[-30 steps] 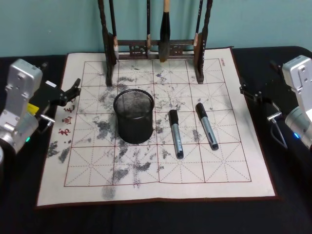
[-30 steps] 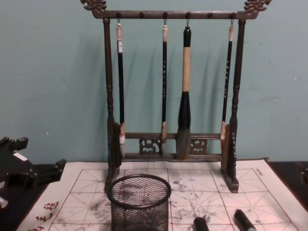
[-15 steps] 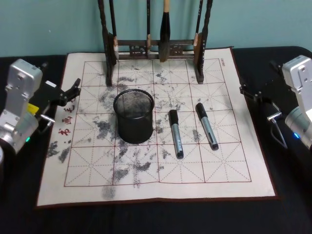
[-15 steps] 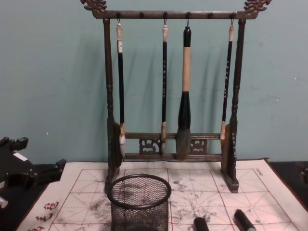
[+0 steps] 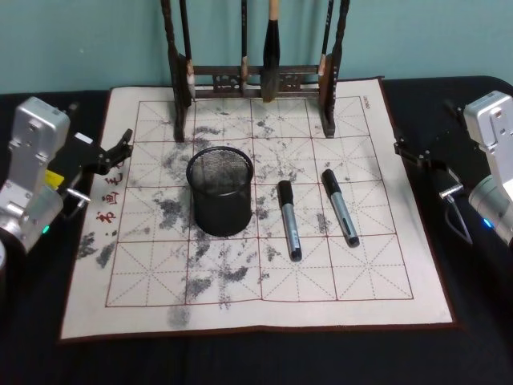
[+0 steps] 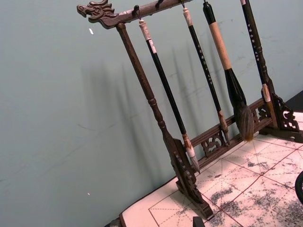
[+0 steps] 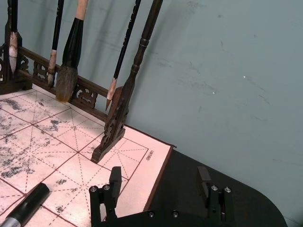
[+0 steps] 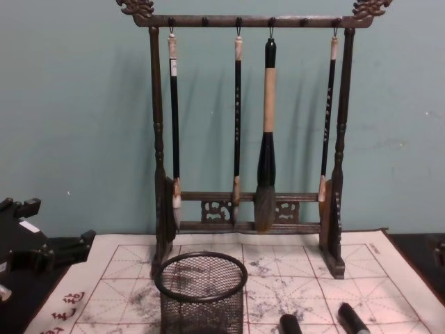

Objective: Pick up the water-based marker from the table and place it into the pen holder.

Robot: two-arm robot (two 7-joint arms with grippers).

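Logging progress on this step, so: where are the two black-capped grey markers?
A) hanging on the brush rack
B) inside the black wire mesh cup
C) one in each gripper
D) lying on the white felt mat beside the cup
D: both black-capped grey markers lie flat on the white felt mat, right of the black wire mesh cup; left gripper and right gripper sit aside, empty.
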